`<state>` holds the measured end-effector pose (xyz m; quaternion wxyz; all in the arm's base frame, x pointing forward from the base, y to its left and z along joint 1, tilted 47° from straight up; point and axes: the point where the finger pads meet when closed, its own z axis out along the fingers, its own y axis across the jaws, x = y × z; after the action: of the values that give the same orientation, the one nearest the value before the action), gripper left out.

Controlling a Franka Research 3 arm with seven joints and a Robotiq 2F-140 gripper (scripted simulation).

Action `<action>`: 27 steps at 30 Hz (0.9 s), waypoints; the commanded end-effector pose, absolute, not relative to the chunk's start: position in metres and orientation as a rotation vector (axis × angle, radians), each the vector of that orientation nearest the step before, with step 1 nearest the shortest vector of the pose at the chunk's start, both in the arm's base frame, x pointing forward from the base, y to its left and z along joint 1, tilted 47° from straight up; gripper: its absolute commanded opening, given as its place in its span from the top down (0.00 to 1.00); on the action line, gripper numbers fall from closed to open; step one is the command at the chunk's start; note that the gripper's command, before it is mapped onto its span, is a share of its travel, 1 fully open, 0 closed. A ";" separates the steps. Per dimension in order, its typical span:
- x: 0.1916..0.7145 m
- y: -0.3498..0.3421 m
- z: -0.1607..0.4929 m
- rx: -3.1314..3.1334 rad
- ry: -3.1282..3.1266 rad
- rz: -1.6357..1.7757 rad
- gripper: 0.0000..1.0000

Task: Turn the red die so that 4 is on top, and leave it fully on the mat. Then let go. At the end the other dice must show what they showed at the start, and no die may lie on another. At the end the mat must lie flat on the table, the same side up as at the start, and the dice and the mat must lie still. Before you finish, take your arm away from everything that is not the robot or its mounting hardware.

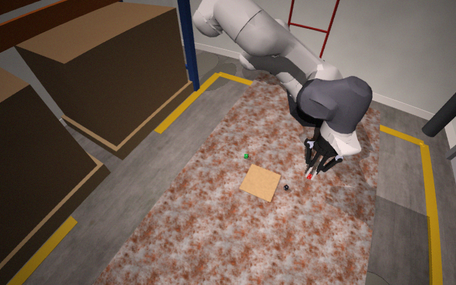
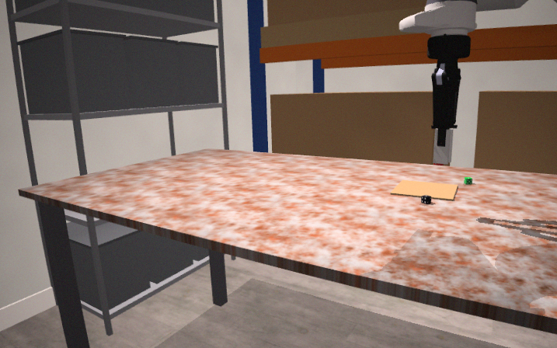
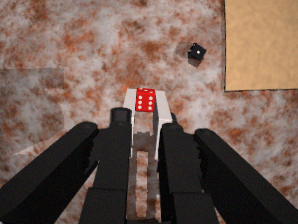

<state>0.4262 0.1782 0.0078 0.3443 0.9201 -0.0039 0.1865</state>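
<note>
My gripper is shut on the red die and holds it in the air above the table, to the right of the tan mat. In the wrist view the red die sits between the fingertips, and the face towards the camera shows several white pips. The mat lies flat at the upper right there. In the exterior view the gripper hangs well above the mat. A black die lies on the table just off the mat's right edge. A green die lies beyond the mat's far corner.
The black die is on the table between the gripper and the mat. The green die is behind the mat in the exterior view. Large brown boxes stand beside the table. A grey shelf unit stands at its far end.
</note>
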 end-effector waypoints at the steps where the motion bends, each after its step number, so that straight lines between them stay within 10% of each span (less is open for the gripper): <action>1: 0.425 0.176 0.009 2.380 0.004 0.473 0.93; 27: 0.448 0.146 0.047 2.351 -0.699 0.746 0.93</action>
<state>0.4472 0.1476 0.0448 0.3073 0.8957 -0.1928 0.2571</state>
